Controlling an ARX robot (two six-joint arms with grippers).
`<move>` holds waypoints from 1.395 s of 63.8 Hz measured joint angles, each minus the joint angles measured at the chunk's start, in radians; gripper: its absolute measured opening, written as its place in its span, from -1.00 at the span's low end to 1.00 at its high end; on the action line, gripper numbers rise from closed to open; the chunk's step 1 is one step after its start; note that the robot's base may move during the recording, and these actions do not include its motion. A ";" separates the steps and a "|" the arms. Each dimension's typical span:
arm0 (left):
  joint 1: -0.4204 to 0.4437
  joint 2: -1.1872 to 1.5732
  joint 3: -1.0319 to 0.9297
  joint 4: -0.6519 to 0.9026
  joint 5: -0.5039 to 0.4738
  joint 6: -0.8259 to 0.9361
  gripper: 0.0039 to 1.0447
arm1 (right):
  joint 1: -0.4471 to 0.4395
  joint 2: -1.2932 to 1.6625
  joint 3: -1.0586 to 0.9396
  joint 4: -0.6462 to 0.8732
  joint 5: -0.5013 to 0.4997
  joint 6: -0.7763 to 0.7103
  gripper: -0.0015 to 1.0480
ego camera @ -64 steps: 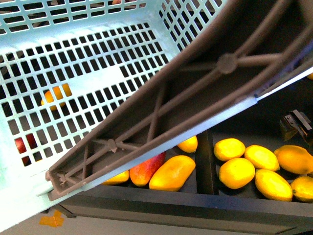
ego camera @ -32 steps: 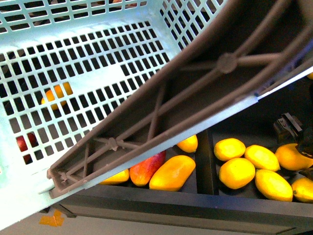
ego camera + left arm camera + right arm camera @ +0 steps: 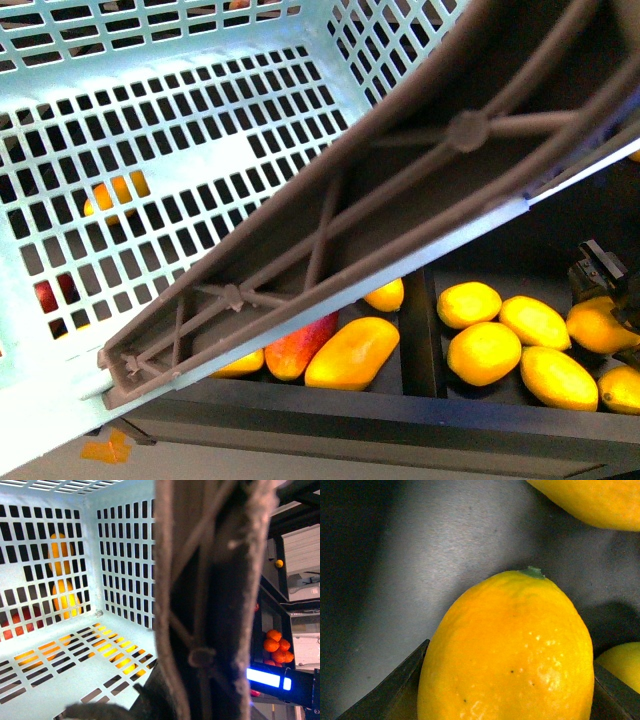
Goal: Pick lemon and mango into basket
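Observation:
The pale teal basket (image 3: 150,150) hangs tilted and fills the upper left of the front view, its brown ribbed handle (image 3: 400,180) crossing diagonally. My left gripper is shut on the basket's handle (image 3: 200,605); its fingers are hidden behind it. My right gripper (image 3: 600,290) is down in the right shelf bin, shut on a yellow lemon (image 3: 507,650), which also shows at the right edge of the front view (image 3: 600,325). The orange-yellow mango (image 3: 352,353) lies in the left bin beside a dark red mango (image 3: 300,345).
Several more lemons (image 3: 485,352) lie in the right bin, split from the mango bin by a dark divider (image 3: 420,330). Oranges (image 3: 277,645) on a shelf and a blue-white light on a black robot arm show in the left wrist view. Fruit shows through the basket slots (image 3: 115,190).
My right gripper has dropped lower into the lemon bin and closed on a lemon. The basket and left arm have stayed nearly still.

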 joint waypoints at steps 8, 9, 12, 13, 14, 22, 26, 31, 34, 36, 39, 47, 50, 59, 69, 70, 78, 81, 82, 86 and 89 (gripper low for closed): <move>0.000 0.000 0.000 0.000 0.000 0.000 -0.92 | -0.001 -0.107 -0.062 0.055 -0.018 -0.108 0.26; 0.000 0.000 0.000 0.000 0.000 0.000 -0.92 | -0.001 -0.127 -0.072 0.063 -0.019 -0.127 0.26; 0.000 0.000 0.000 0.000 0.000 0.000 -0.92 | -0.001 -0.177 -0.097 0.081 -0.028 -0.170 0.26; 0.000 0.000 0.000 0.000 0.000 0.000 -0.92 | -0.001 -0.194 -0.105 0.088 -0.031 -0.191 0.26; 0.000 0.000 0.000 0.000 0.000 0.000 -0.92 | -0.001 -0.206 -0.111 0.092 -0.033 -0.203 0.26; 0.000 0.000 0.000 0.000 0.000 0.000 -0.92 | 0.000 -0.321 -0.172 0.136 -0.077 -0.312 0.26; 0.000 0.000 0.000 0.000 0.000 0.000 -0.92 | 0.001 -0.408 -0.217 0.166 -0.127 -0.388 0.26; 0.000 0.000 0.000 0.000 0.000 0.000 -0.92 | 0.003 -0.505 -0.259 0.179 -0.171 -0.468 0.26; 0.000 0.000 0.000 0.000 0.000 0.000 -0.92 | 0.005 -0.558 -0.279 0.183 -0.191 -0.505 0.26; 0.000 0.000 0.000 0.000 0.000 0.000 -0.92 | 0.008 -0.612 -0.296 0.184 -0.209 -0.544 0.26; 0.000 0.000 0.000 0.000 0.000 0.000 -0.92 | 0.010 -0.667 -0.311 0.184 -0.231 -0.568 0.26; 0.000 0.000 0.000 0.000 0.000 0.000 -0.92 | 0.027 -0.813 -0.341 0.179 -0.288 -0.628 0.26; 0.000 0.000 0.000 0.000 0.000 0.000 -0.92 | 0.042 -0.885 -0.348 0.169 -0.315 -0.649 0.26; 0.000 0.000 0.000 0.000 0.000 0.000 -0.92 | 0.090 -1.033 -0.353 0.144 -0.344 -0.668 0.26; 0.000 0.000 0.000 0.000 0.000 0.000 -0.92 | 0.158 -1.151 -0.352 0.131 -0.349 -0.661 0.26; 0.000 0.000 0.000 0.000 0.000 0.000 -0.92 | 0.166 -1.158 -0.352 0.130 -0.347 -0.660 0.26; 0.000 0.000 0.000 0.000 0.000 0.000 -0.92 | 0.259 -1.199 -0.350 0.117 -0.317 -0.660 0.26; 0.000 0.000 0.000 0.000 0.000 0.000 -0.92 | 0.294 -1.201 -0.349 0.117 -0.307 -0.660 0.26; 0.000 0.000 0.000 0.000 0.000 0.000 -0.92 | 0.311 -1.201 -0.349 0.117 -0.303 -0.660 0.26; 0.000 0.000 0.000 0.000 0.000 0.000 -0.92 | 0.365 -1.199 -0.349 0.125 -0.285 -0.659 0.26; 0.000 0.000 0.000 0.000 0.001 0.000 -0.92 | 0.402 -1.193 -0.349 0.142 -0.275 -0.659 0.26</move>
